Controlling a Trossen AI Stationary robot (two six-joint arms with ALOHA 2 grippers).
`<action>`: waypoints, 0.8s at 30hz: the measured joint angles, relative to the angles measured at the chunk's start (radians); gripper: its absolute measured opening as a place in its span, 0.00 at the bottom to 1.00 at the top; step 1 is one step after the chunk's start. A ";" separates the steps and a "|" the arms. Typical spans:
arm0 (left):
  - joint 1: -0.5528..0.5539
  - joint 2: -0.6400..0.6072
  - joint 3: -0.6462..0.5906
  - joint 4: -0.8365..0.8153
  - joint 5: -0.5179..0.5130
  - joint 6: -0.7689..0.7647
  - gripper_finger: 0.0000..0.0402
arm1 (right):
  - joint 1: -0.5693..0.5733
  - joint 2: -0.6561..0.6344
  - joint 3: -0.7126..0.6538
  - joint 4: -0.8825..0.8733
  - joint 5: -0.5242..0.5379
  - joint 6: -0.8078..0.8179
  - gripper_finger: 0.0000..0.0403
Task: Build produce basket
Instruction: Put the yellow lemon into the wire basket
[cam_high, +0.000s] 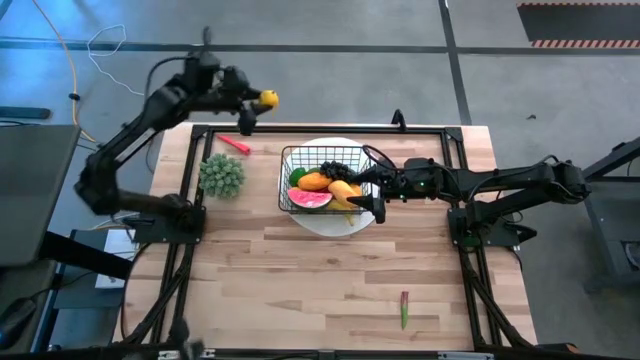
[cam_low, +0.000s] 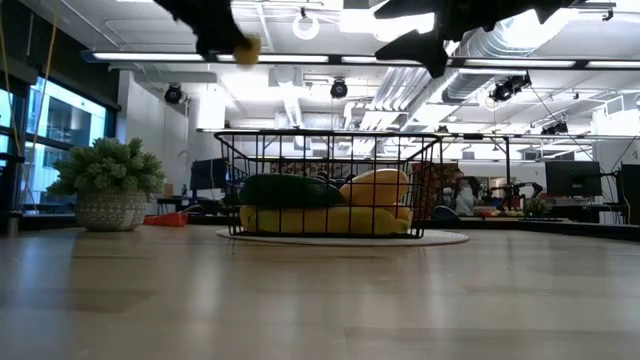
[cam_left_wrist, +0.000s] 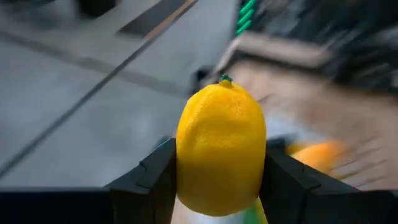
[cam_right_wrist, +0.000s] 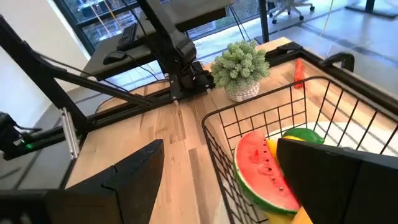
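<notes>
The left gripper (cam_high: 258, 100), raised above the far left edge of the table, is closed around a yellow toy lemon (cam_left_wrist: 221, 149). The black wire-mesh basket (cam_high: 288, 160) stands on a round white plate (cam_high: 322, 224) at the table's centre, holding a red watermelon slice (cam_right_wrist: 264, 171) and probably a banana. The right gripper (cam_high: 368, 190) hovers spread apart and empty over the basket's right side.

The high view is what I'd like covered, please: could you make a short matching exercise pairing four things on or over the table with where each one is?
Things:
1. lemon
2. watermelon slice
3. potted plant
4. red piece

Places:
A. inside the basket
B. on the table, left of the basket
C. held in the left gripper, over the table's far left edge
D. on the table near its far edge, beyond the plant

Pairs: 1-C, 2-A, 3-B, 4-D
</notes>
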 joint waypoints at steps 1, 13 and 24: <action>-0.005 -0.035 -0.015 0.017 0.054 -0.044 0.42 | 0.000 0.000 0.000 0.004 0.000 -0.011 0.73; -0.381 -0.433 -0.554 0.602 0.016 -0.467 0.42 | 0.000 0.000 0.000 0.118 0.000 -0.040 0.73; -0.701 -0.484 -0.879 1.034 -0.280 -0.525 0.42 | 0.001 0.000 0.000 0.148 0.000 -0.040 0.73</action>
